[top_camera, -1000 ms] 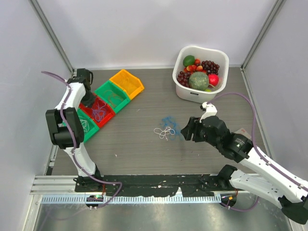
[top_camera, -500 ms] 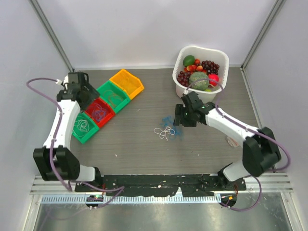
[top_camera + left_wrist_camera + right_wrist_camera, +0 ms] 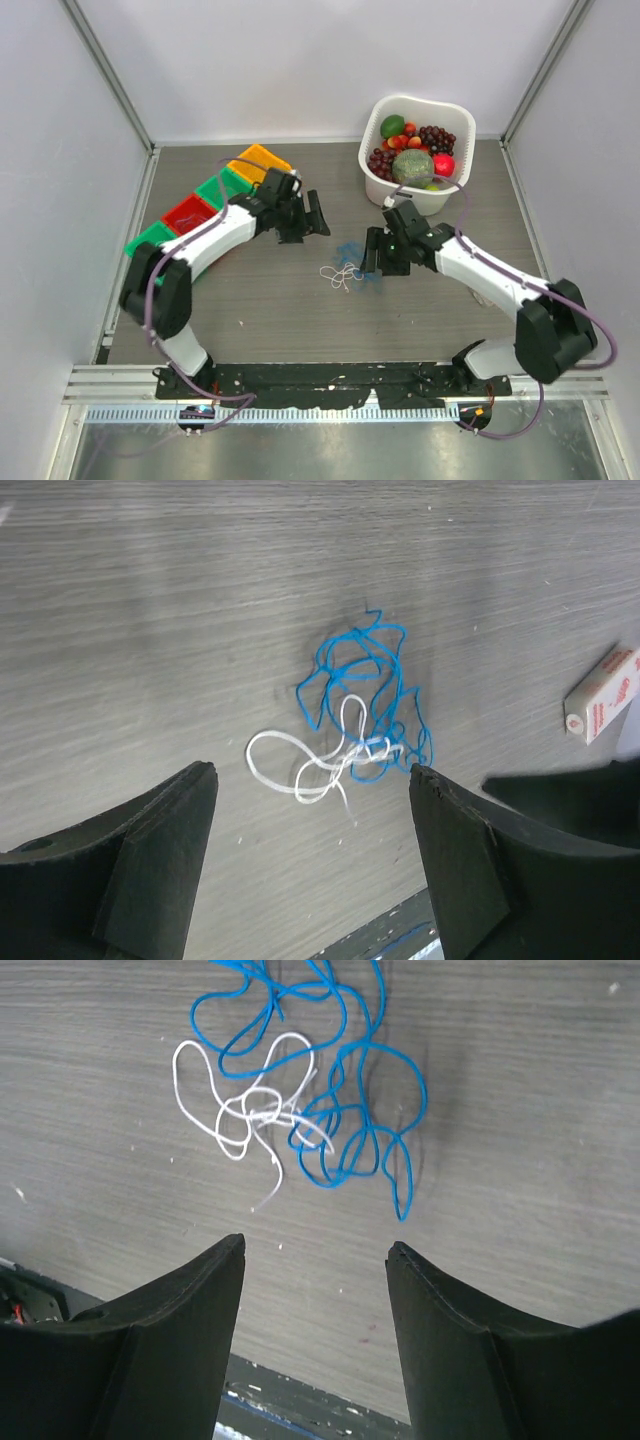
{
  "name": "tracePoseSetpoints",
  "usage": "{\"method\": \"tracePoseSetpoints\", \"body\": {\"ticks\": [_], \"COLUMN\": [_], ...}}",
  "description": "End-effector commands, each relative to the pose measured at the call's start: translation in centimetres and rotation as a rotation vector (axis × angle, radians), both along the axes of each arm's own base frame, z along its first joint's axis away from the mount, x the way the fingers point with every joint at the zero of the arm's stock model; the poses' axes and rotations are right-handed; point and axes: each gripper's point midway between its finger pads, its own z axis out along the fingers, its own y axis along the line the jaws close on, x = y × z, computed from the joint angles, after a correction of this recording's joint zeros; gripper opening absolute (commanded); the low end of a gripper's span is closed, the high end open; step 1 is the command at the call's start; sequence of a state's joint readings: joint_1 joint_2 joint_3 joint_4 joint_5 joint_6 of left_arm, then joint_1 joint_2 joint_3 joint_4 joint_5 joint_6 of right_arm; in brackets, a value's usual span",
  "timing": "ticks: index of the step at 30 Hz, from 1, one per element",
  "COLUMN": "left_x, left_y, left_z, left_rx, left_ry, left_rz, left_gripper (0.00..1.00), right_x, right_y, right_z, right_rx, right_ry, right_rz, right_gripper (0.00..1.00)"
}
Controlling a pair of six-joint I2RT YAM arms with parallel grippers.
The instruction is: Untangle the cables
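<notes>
The cables lie in one small tangle on the grey table: a blue cable [image 3: 352, 250] [image 3: 365, 680] [image 3: 345, 1110] looped through a white cable [image 3: 342, 275] [image 3: 300, 768] [image 3: 240, 1105]. My left gripper [image 3: 320, 214] [image 3: 312, 772] hovers up and to the left of the tangle, open, with nothing between its fingers. My right gripper [image 3: 371, 252] [image 3: 316, 1245] hangs just right of the blue loops, also open and empty. Neither gripper touches the cables. No other cable colours show on the table.
A row of small bins runs along the back left: orange [image 3: 262, 160], green [image 3: 221, 187], red [image 3: 185, 212], green [image 3: 150, 238]. A white basket [image 3: 440, 192] of fruit stands at the back right. A small white box [image 3: 603, 692] lies right of the tangle.
My left arm swung from the bins at the left to the middle of the table, and its gripper opened. My right gripper shifted slightly nearer the tangle. The cables have not moved.
</notes>
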State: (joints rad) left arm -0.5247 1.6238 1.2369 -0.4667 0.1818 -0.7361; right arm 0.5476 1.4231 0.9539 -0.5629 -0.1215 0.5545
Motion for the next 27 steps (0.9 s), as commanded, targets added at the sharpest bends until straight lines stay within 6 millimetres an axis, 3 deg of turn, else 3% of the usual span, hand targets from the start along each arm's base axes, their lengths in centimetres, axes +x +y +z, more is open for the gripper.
{"method": "tracePoseSetpoints", "body": {"ticks": [1, 6, 10, 12, 14, 16, 19, 22, 27], "left_x": [2.0, 2.4, 0.6, -0.3, -0.4, -0.3, 0.1, -0.8, -3.8], "left_y": [-4.8, -8.3, -10.4, -10.8, -10.7, -10.6, -10.1, -9.9, -9.3], "left_z": [-0.3, -3.9, -6.6, -7.4, -6.8, -4.9, 0.6, 6.3, 13.1], "left_rx": [-0.135, -0.164, -0.135, -0.129, -0.134, -0.129, -0.145, -0.22, -0.345], "left_ry": [0.045, 0.184, 0.278, 0.315, 0.309, 0.261, 0.112, 0.005, -0.062], "left_rz": [-0.099, -0.132, -0.163, -0.182, -0.195, -0.211, -0.249, -0.294, -0.334], "left_gripper": [0.81, 0.79, 0.67, 0.5, 0.32, 0.18, 0.0, 0.0, 0.0], "right_x": [-1.2, -2.4, -2.6, -2.5, -2.3, -2.3, -2.1, -1.6, 0.2], "right_y": [-1.0, -2.5, -3.0, -3.0, -2.7, -2.5, -1.8, -0.9, -0.7], "right_z": [2.8, 4.0, 3.8, 3.8, 3.7, 3.5, 3.3, 4.3, 7.7], "right_rx": [0.061, 0.078, 0.067, 0.065, 0.067, 0.066, 0.079, 0.117, 0.153], "right_ry": [-0.097, -0.147, -0.154, -0.153, -0.148, -0.135, -0.133, -0.168, -0.313], "right_rz": [-0.048, -0.082, -0.095, -0.093, -0.082, -0.068, -0.026, 0.009, 0.006], "right_gripper": [0.64, 0.64, 0.64, 0.64, 0.64, 0.64, 0.65, 0.66, 0.68]}}
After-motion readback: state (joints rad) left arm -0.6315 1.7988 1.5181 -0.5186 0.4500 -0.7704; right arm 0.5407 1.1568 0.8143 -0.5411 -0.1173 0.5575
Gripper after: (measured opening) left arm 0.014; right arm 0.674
